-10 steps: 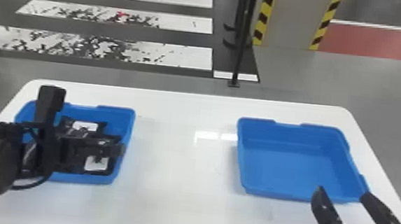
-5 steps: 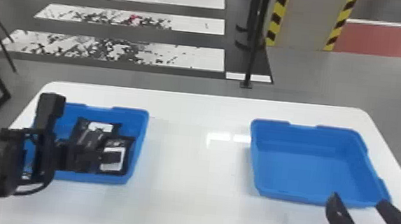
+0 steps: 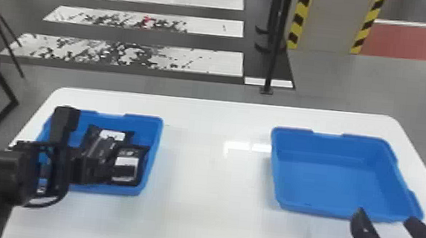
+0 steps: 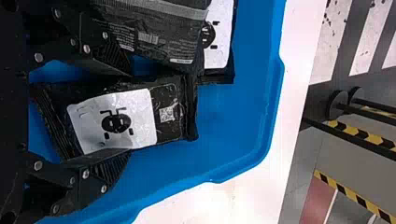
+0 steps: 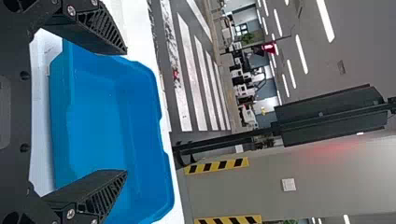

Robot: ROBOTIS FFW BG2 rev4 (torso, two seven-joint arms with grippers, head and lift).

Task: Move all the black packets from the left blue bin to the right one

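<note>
The left jaws stand wide astride a flat, white-labelled black plastic packet, seemingly unclamped; centre them, then squeeze evenly. The right jaws gape empty.

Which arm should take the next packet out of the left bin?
Left, I'd say. The left gripper is at the left blue bin, its open fingers framing a black packet; the right gripper is over by the right blue bin.

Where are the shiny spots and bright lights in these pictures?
Head view: white glare on the table, beside the right blue bin; left wrist view: small glints on a black packet; right wrist view: bright strip lights overhead, and a red glow on the grey wall.
</note>
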